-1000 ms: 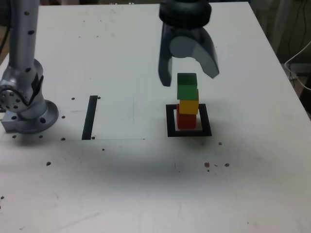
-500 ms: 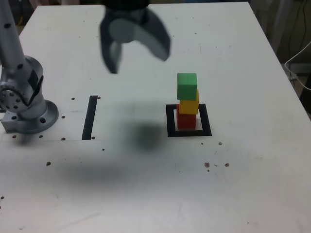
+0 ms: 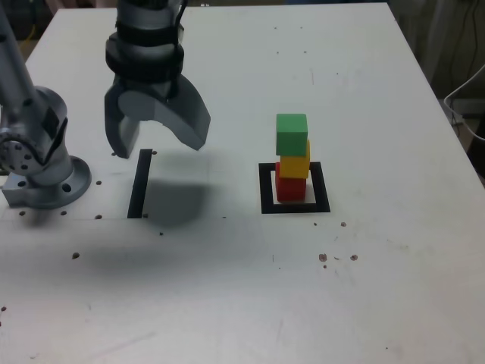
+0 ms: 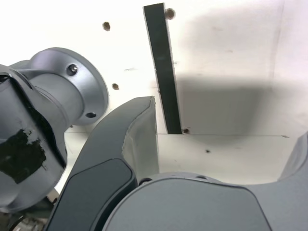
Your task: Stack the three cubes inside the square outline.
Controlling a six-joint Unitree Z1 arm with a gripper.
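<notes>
Inside the square outline (image 3: 264, 189) the 3 cubes (image 3: 292, 158) stand stacked: red, yellow, green on top. The gripper (image 3: 158, 144) hangs well apart, jaws wide and empty. Light, rigid blocks, likely; pinch opposite flat sides, gently.

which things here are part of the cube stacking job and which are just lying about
Part of the job:
- green cube, top of the stack
- yellow cube, middle
- red cube, bottom
- square outline around the stack
- tool, open, away from the stack

Just there:
- black tape strip
- arm base
</notes>
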